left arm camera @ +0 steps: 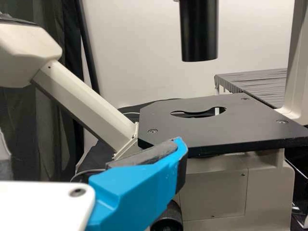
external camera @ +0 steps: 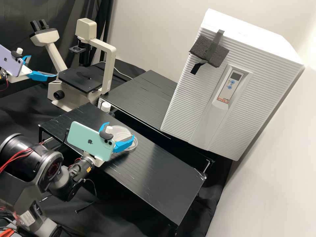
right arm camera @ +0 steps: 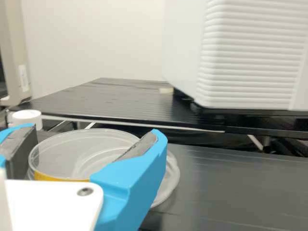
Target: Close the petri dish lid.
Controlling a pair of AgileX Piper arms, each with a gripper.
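Note:
In the high view, my right gripper (external camera: 120, 130) is over the narrow front shelf, shut on the clear petri dish lid (external camera: 122, 133). The clear dish base (external camera: 134, 145) sits on the shelf, partly under the lid and offset from it. In the right wrist view, the lid (right arm camera: 82, 151), with a yellow band, is between the two pads of my right gripper (right arm camera: 96, 130); the base (right arm camera: 169, 185) shows beyond one finger. Whether lid and base touch, I cannot tell. My left gripper (external camera: 42, 66) stands open near the microscope; its own view shows that gripper (left arm camera: 86, 144) with one finger.
The beige microscope, with a black stage (external camera: 80, 79), stands behind the front shelf (external camera: 154, 174). A white-capped bottle (external camera: 106, 107) is close to the shelf's back edge. Behind lies a second black shelf (external camera: 141, 98), with a large white ribbed incubator (external camera: 197, 98) at its right.

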